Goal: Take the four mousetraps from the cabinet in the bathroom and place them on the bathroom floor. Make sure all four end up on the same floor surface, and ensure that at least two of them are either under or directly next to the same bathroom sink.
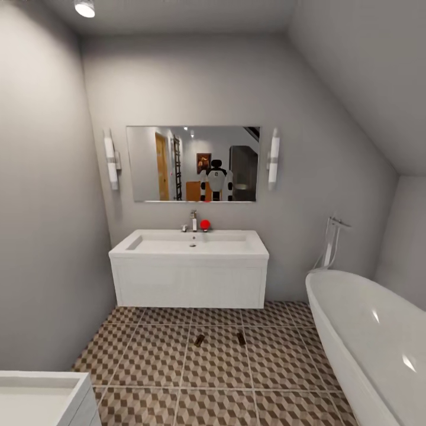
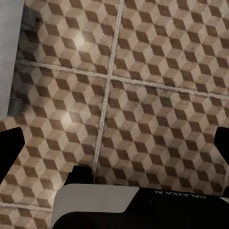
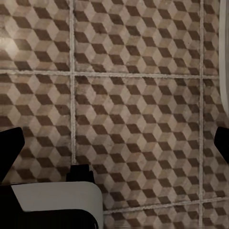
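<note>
Two mousetraps lie on the patterned bathroom floor (image 1: 154,355) just in front of the white sink (image 1: 189,244): one (image 1: 199,339) to the left, the other (image 1: 241,338) to the right. They are small dark-brown slabs, about a tile's width apart. An orange-brown cabinet (image 1: 193,190) appears as a reflection in the mirror, beside the robot's reflection. My left gripper (image 2: 114,148) hangs open over bare tiles, its fingertips (image 2: 10,149) at the frame's sides. My right gripper (image 3: 114,145) is also open over tiles, with nothing between its fingertips (image 3: 9,149).
A white oval bathtub (image 1: 367,337) fills the right side, with a chrome tap (image 1: 331,239) at its far end. The corner of a second white basin (image 1: 41,396) stands at the near left. Grey walls close in on the left and behind the sink.
</note>
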{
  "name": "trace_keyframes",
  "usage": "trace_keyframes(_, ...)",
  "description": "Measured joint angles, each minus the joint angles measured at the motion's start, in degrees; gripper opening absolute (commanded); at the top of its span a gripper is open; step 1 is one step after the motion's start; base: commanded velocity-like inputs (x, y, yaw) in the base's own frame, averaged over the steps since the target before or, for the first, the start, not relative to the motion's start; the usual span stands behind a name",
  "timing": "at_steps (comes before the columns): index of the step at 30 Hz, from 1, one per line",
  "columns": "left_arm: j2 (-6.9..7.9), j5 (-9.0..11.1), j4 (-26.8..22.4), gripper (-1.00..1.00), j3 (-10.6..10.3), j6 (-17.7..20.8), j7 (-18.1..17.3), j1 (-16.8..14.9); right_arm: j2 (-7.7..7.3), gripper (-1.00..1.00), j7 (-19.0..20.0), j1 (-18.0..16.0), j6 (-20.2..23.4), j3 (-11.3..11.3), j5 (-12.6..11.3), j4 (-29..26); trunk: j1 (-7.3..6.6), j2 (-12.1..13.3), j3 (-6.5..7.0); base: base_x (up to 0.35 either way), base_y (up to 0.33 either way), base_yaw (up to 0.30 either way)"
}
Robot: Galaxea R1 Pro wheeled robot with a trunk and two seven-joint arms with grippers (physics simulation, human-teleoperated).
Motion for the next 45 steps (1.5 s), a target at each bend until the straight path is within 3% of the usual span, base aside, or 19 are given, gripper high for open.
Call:
trace_keyframes(10,-0.05,0.01,0.00,1.00,-0.05,0.00,0.02,0.90,0.32,1.00,0.31,3.04,-0.16,-0.01,-0.01,0.00,-2.20,4.01,1.80,0.000,0.000,0.000)
trace_keyframes(21,-0.16,-0.04,0.00,1.00,-0.07,0.00,0.02,2.57,0.36,1.00,2.45,5.90,-0.29,0.00,0.00,0.00,-2.21,4.03,1.80,0.000,0.000,0.000)
trace_keyframes(45,-0.20,-0.13,-0.01,1.00,-0.07,-0.06,0.03,5.45,0.51,1.00,4.97,6.72,-0.33,0.00,-0.03,0.00,-2.21,4.03,1.80,0.000,0.000,0.000)
